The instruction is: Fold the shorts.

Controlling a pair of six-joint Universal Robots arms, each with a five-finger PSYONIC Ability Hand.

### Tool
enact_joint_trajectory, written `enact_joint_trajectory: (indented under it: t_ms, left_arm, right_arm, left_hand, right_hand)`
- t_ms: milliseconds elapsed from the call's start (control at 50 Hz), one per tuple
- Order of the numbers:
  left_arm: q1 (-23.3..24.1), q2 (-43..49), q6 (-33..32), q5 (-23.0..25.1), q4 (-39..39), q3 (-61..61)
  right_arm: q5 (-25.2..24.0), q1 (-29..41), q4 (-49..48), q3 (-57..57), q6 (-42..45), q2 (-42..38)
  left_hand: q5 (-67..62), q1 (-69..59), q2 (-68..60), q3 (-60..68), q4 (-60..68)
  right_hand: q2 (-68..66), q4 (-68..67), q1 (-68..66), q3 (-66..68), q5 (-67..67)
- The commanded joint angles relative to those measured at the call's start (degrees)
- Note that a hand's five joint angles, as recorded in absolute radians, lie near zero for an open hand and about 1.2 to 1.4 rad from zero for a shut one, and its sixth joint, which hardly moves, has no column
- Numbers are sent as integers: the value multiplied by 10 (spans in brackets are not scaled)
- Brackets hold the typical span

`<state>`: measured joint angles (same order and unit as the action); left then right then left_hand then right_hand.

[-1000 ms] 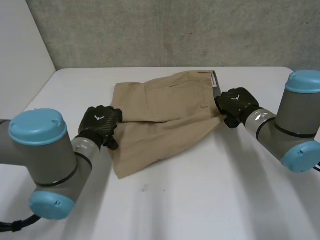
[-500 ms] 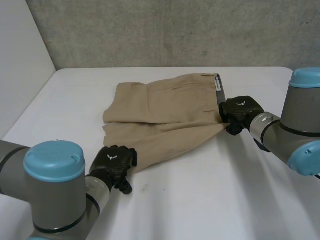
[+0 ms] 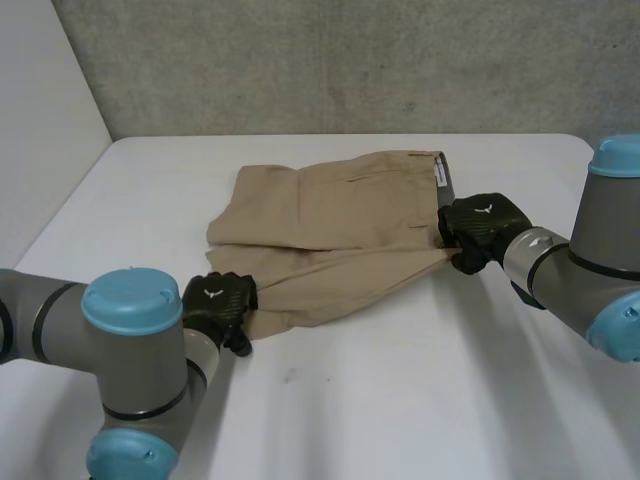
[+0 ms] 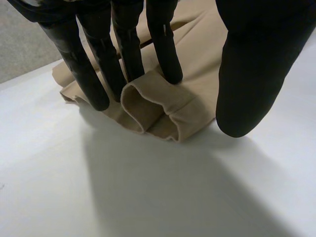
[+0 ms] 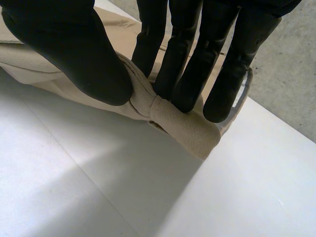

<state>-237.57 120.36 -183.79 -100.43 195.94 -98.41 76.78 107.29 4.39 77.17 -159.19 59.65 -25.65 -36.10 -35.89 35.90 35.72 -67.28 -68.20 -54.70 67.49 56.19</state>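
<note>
tan shorts (image 3: 330, 215) on white table (image 3: 430, 390), centre-far, waistband to the right w/ dark inner band showing, legs to the left. left hand (image 3: 218, 305) at near-left corner, on the leg hem. in left wrist view the straight fingers (image 4: 165, 49) sit on top of the hem (image 4: 158, 106), thumb (image 4: 252, 74) on its other side, hem bunched into a loop btwn them: still open, not a pinch yet. right hand (image 3: 480, 225) at the right edge, near end of the waistband. in right wrist view the thumb (image 5: 74, 44) and fingers (image 5: 182, 59) clamp a bunched ridge of cloth (image 5: 182, 126), firm hold. near edge of shorts runs in a line btwn the two hands. far part lies flat.
</note>
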Motion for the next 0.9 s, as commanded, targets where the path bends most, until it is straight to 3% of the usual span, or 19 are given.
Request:
enact_joint_trajectory:
  t_ms: [20, 100, 160, 280, 420, 480, 540, 680, 800, 900]
  left_arm:
    - [-9, 10, -13, 1, 15, 14]
    - [-13, 16, -40, 1, 48, 11]
    - [-20, 16, -69, 1, 76, 8]
    - [-41, -26, -126, 1, 80, 2]
    - [-62, -154, -144, 8, 68, -45]
    - [-66, -194, -144, 8, 38, -56]
    - [-67, -269, -140, 20, -60, -61]
    - [-67, -415, -129, 80, -202, -56]
    - [-67, -495, -124, 105, -244, -54]
    - [-68, -507, -124, 107, -256, -67]
  right_arm:
    - [-1, 1, -3, 4, 0, -1]
    - [-1, 0, -3, 4, 1, -2]
    - [2, -1, -3, 3, 2, -2]
    - [6, -4, 5, 4, 9, 13]
    - [-1, -7, 52, 18, 12, 55]
    - [-6, -7, 98, 25, 27, 84]
    - [-14, -8, 163, 37, 84, 100]
    - [-8, -6, 250, 56, 153, 185]
    - [-18, -9, 295, 100, 178, 280]
    - [-26, -14, 336, 140, 257, 339]
  left_hand:
    - [-127, -123, -125, 125, 127]
    - [-253, -249, -251, 251, 253]
    - [-443, -439, -441, 441, 442]
    - [-443, -439, -441, 441, 443]
    - [-443, -439, -441, 441, 443]
    - [-443, -439, -441, 441, 443]
    - [-443, -439, -441, 441, 443]
    - [-443, -439, -441, 441, 443]
    - [-443, -439, -441, 441, 443]
    - [-443, -439, -441, 441, 443]
  right_hand:
    - [-127, -118, -253, 125, 138]
    - [-127, -118, -253, 125, 138]
    - [-127, -118, -253, 125, 138]
    - [-127, -118, -253, 125, 138]
    - [-127, -118, -253, 125, 138]
    - [-127, -118, -253, 125, 138]
    - [-127, -118, -253, 125, 138]
    - [-127, -118, -253, 125, 138]
    - [-127, -118, -253, 125, 138]
    - [-127, -118, -253, 125, 138]
